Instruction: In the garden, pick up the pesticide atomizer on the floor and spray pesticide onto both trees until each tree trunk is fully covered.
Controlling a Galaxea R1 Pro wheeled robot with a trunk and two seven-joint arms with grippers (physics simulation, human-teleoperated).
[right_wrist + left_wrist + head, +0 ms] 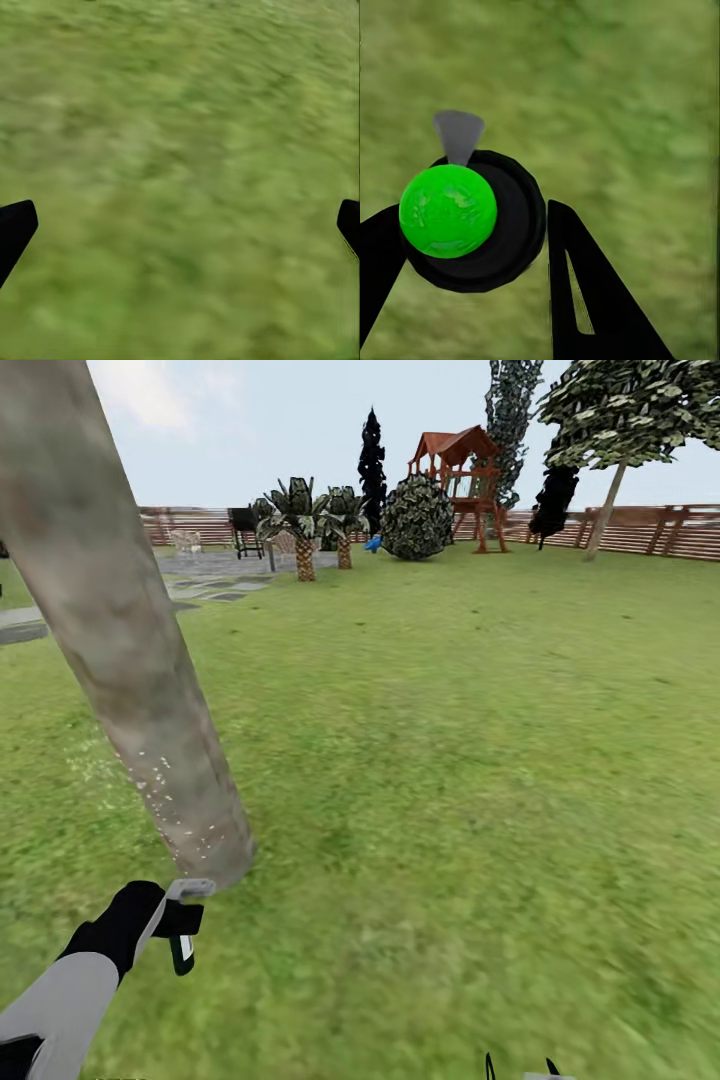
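Now your left gripper clamps pesticide atomizer, grey head just beside base of leaning tree trunk. Whitish pesticide specks dot trunk's lower part. Your right gripper hangs spread over grass, holding nothing.

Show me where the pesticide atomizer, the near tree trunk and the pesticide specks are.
pesticide atomizer [183, 920]: head view, black body under the grey head.
near tree trunk [95, 590]: head view, middle of the bark.
pesticide specks [185, 830]: head view, dots near the trunk's base.
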